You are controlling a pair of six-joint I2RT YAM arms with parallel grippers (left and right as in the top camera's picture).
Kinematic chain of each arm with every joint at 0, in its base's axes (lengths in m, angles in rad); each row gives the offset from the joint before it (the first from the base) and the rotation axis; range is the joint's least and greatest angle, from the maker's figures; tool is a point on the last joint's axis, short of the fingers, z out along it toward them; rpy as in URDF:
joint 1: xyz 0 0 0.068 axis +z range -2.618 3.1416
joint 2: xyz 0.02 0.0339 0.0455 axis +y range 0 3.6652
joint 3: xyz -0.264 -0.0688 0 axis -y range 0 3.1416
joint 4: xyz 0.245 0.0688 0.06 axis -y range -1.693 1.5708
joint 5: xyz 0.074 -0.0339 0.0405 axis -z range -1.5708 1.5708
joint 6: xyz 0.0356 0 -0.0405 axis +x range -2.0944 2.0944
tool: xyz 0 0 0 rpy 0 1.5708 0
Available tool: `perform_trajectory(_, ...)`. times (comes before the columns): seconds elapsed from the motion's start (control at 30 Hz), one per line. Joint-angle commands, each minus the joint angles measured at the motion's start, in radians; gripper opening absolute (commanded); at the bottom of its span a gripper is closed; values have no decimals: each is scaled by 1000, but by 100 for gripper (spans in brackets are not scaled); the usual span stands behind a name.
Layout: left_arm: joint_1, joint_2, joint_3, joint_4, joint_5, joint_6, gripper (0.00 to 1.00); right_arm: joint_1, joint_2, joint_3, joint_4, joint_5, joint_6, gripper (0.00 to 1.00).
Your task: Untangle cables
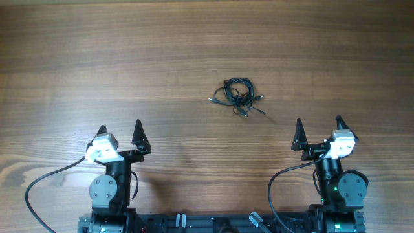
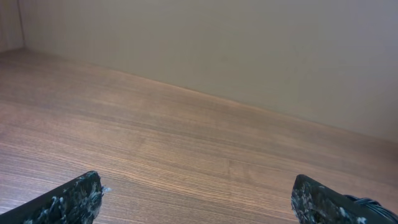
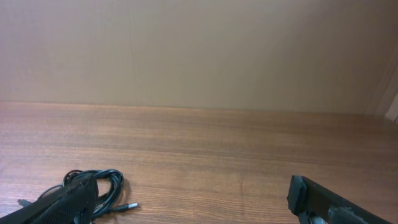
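Cables [image 1: 238, 97] lie bunched in one small knot on the wood table [image 1: 129, 52], approx. mid-table. Left gripper [image 1: 120, 126] & right gripper [image 1: 318, 120] are both spread wide w/ nothing held, well apart from the knot, the right one nearer. Maybe three plug ends poke out; too small to count.

From overhead the cables [image 1: 237, 96] are too small to count, or to trace where the strands cross. In the right wrist view one of the right jaws hides part of the bundle, and the bottom edge cuts both off. The left jaws are cropped likewise in their own view.
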Motion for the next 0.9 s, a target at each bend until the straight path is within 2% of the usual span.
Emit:
perform_trajectory(0.0, -5, -7, 0, -7, 12, -9, 100, 3, -12, -10, 5, -16, -6, 100)
perform_trajectory(0.57, -5, -7, 0, -8, 26, -9, 100, 3, -10, -10, 5, -16, -5, 100)
perform_trajectory(0.8, -5, -7, 6, 23, 228, -10, 100, 3, -10, -10, 5, -16, -6, 100)
perform_trajectory(0.87, -5, -7, 34, 21, 233, -9, 100, 3, -10, -10, 5, -16, -6, 100)
